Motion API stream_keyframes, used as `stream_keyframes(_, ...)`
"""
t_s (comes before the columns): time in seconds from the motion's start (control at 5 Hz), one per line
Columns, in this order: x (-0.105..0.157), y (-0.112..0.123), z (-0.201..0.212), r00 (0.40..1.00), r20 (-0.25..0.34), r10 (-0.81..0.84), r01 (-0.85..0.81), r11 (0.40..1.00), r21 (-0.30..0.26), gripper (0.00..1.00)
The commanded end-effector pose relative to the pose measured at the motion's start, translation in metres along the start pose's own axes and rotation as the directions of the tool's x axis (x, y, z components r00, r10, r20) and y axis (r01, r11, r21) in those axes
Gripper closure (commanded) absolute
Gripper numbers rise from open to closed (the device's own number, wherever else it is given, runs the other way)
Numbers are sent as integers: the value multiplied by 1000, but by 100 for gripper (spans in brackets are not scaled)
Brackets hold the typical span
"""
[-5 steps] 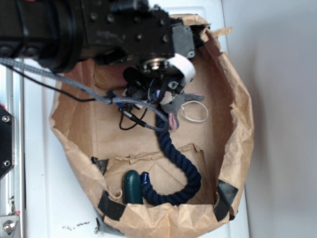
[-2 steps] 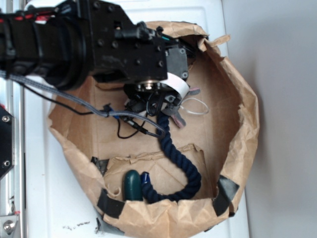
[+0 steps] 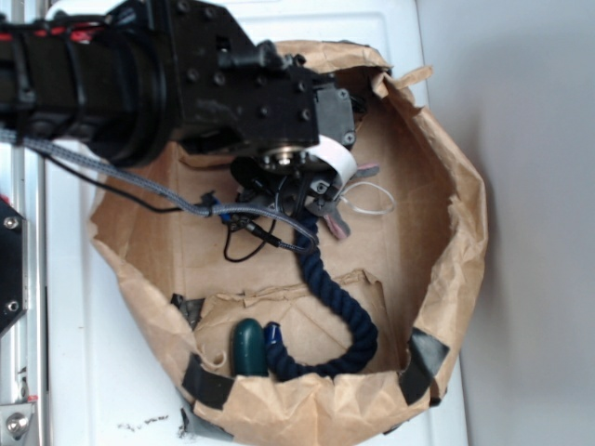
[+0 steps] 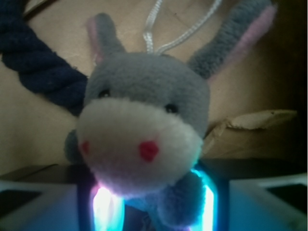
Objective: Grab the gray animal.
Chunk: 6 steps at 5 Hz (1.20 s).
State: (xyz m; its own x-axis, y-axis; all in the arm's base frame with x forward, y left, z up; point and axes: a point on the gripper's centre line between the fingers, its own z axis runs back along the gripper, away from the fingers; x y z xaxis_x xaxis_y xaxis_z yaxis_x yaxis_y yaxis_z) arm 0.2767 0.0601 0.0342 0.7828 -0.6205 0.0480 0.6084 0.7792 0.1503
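The gray animal point(image 4: 144, 139) fills the middle of the wrist view, its cream face toward the camera and its lower body sitting between the gripper's point(image 4: 151, 211) two glowing fingers point(image 4: 103, 209) at the bottom of the frame; they look pressed against the plush on both sides, pinching it. In the exterior view the toy is mostly hidden under the black arm point(image 3: 167, 74) in the upper middle of the paper bag point(image 3: 446, 242), with only its gray and pink ears showing just right of the gripper. A navy rope curves down to the lower middle of the bag, ending beside the dark green object point(image 3: 247, 346), and a thin white loop point(image 3: 367, 198) lies by the head. The grip seems to be on soft stuffing, which could slip, so a firm squeeze is wise before any lift. Rising straight and slowly should avoid snagging the bag's torn flap.
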Motion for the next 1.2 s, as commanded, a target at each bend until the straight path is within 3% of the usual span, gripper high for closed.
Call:
stream_keyframes(0.0, 10, 8, 23, 999, 52, 5, -7, 999, 36, 100)
stream_keyframes(0.4, 8, 6, 29, 997, 72, 4, -6, 1000, 20, 100)
stream_keyframes(1.0, 7, 7, 66, 994, 109, 13, -3, 996, -91, 100)
